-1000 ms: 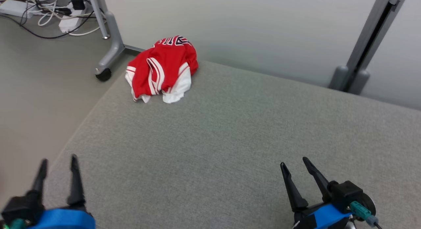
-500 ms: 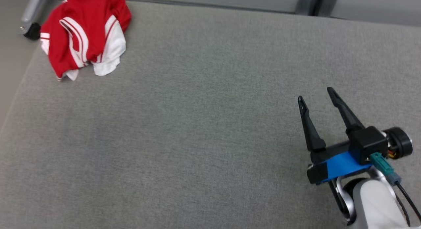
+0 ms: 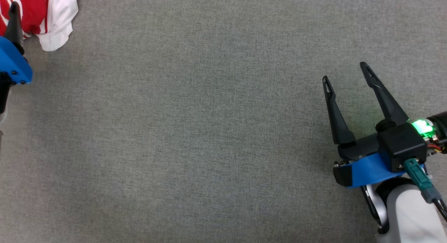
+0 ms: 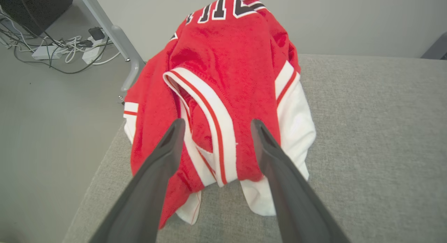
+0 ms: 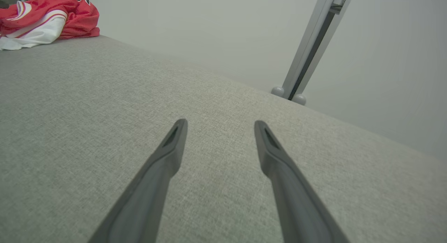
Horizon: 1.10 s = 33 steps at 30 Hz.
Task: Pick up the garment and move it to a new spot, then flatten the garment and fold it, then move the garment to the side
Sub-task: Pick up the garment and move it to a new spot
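We see the garment (image 4: 230, 72) heaped on the bench (image 4: 377, 131), long axis running away from the left hand (image 4: 216, 123), lettering farthest. Left and right hand (image 3: 345, 71) gape wide.

The crumpled red-and-white cloth jersey (image 4: 227, 72) is a soft, faintly pitted mesh knit with smooth stitched white bands. Under it, the grey padded table top (image 3: 195, 131) is coarse, matt woven fabric. My long dark fingers (image 5: 166, 166) are smooth matt plastic, the blue wrist block (image 3: 370, 171) satin plastic. The slanted grey post (image 5: 307, 44) looks like painted metal.
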### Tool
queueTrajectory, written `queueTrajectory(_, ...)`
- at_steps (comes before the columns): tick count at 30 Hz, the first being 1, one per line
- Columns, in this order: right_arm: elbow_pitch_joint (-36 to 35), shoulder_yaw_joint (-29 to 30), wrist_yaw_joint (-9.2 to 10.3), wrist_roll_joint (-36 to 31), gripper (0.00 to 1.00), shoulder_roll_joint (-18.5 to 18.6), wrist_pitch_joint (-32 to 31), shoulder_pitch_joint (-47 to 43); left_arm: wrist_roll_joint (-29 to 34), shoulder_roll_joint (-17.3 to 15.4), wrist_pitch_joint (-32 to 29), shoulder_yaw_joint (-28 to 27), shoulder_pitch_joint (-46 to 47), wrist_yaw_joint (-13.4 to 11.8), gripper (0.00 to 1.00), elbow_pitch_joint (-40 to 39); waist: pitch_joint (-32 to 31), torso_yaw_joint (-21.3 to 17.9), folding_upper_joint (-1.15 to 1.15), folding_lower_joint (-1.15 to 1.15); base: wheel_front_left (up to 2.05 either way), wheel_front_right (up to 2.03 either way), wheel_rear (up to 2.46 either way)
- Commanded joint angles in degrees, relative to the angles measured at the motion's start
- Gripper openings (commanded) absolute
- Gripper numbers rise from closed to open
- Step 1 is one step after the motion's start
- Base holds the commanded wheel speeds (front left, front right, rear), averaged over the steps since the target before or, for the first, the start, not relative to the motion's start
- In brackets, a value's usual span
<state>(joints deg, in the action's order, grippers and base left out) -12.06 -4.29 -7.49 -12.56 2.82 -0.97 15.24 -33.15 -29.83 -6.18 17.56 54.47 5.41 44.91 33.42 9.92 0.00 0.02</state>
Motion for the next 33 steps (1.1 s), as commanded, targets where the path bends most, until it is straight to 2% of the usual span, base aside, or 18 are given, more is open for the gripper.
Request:
queueTrajectory(1, -0.5, 0.4, -0.01, -0.3, 1.0, 0.1, 0.0, -0.5, 0.4, 0.2, -0.2, 0.4, 1.2, 0.3, 1.0, 1.0, 0.9, 0.5, 0.0, -0.02, 0.0, 0.0, 0.0)
queueTrajectory(8, -1.7, 1.0, -0.01, 0.6, 1.0, 0.1, 0.6, -0.8, -1.3, 1.4, -0.4, 3.2, 4.0, 1.9, 1.0, 7.8, 2.7, -0.5, 0.0, -0.02, 0.0, 0.0, 0.0)
queueTrajectory(13, -1.4, 1.1, -0.01, 1.2, 1.0, 0.1, 1.1, -0.7, -4.4, 2.4, -2.0, 6.5, 4.9, 2.2, 0.99, 8.3, 3.4, -1.2, 0.0, -0.02, 0.0, 0.0, 0.0)
queueTrajectory(14, -1.3, 1.1, -0.01, 1.3, 1.0, 0.1, 1.3, -0.7, -5.1, 2.2, -2.4, 7.3, 5.0, 2.2, 0.49, 8.3, 3.4, -1.3, 0.0, -0.02, 0.0, 0.0, 0.0)
queueTrajectory(15, -1.2, 1.2, -0.01, 1.4, 1.0, 0.1, 1.3, -0.7, -5.7, 2.1, -2.5, 8.0, 4.9, 2.2, 0.28, 8.3, 3.4, -1.4, 0.0, -0.02, 0.0, 0.0, 0.0)
queueTrajectory(16, -1.0, 1.3, -0.01, 1.6, 1.0, 0.1, 1.5, -0.6, -6.3, 1.9, -2.5, 8.6, 4.9, 2.2, 0.0, 8.3, 3.4, -1.5, 0.0, -0.02, 0.0, 0.0, 0.0)
queueTrajectory(23, 1.4, 1.6, -0.01, 3.1, 1.0, 0.1, 3.3, 0.3, -7.1, -2.0, 3.0, 10.5, 7.0, 2.0, 0.0, 9.2, 0.3, -2.1, 0.0, -0.02, 0.0, 0.0, 0.0)
queueTrajectory(29, 5.8, 1.0, -0.01, 6.4, 1.0, 0.1, 5.6, 0.4, -5.8, -6.5, 7.2, 11.6, 10.1, 2.0, 0.0, 8.0, -6.2, -3.7, 0.0, -0.02, 0.0, 0.0, 0.0)
queueTrajectory(33, 9.6, 1.2, -0.01, 9.1, 1.0, 0.1, 7.4, -0.6, -3.8, -8.8, 8.4, 13.4, 12.6, 2.0, 0.0, 4.5, -11.2, -5.1, 0.0, -0.02, 0.0, 0.0, 0.0)
